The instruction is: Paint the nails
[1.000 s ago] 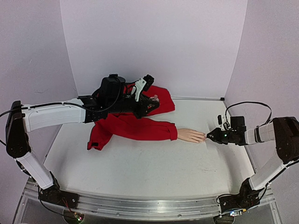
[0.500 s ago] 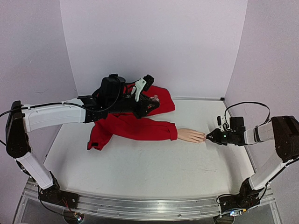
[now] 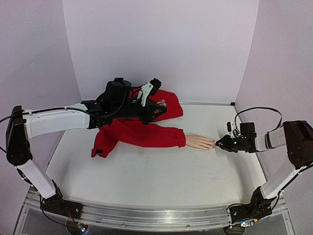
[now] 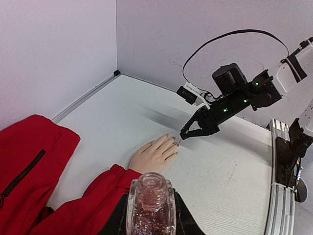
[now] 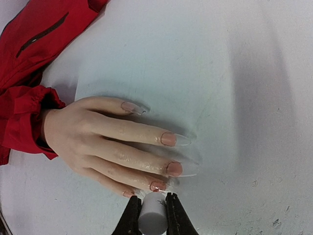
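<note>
Left hand point(image 3: 157, 108) around glitter-filled bottle point(image 4: 150, 208)

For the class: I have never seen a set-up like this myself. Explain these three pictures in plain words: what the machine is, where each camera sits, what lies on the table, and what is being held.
These are two robot arms bolted to the near edge of a table. One picture looks down from above; the other two come from a camera on each wrist. On the table lies a mannequin hand in a red sleeve. The left gripper holds a glittery polish bottle with its top off. The right gripper pinches a small white cap right beside the nails; no brush can be seen.
</note>
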You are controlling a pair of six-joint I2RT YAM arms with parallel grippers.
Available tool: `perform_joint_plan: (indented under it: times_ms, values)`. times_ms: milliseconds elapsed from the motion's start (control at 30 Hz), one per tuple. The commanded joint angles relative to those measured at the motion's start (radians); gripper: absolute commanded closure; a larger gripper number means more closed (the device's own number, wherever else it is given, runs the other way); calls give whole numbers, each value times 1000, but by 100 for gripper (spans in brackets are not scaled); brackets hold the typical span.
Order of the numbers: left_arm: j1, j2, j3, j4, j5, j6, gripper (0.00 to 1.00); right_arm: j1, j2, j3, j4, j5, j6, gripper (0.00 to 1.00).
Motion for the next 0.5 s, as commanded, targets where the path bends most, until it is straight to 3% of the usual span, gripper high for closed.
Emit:
perform_joint_plan:
  times_ms: [0, 467]
  values:
    - [-2, -22, 40, 53, 10, 8, 100, 7, 14, 36, 19, -13, -1, 100]
    - [-3, -15, 43, 53, 12, 10, 100, 9, 17, 40, 25, -7, 0, 100]
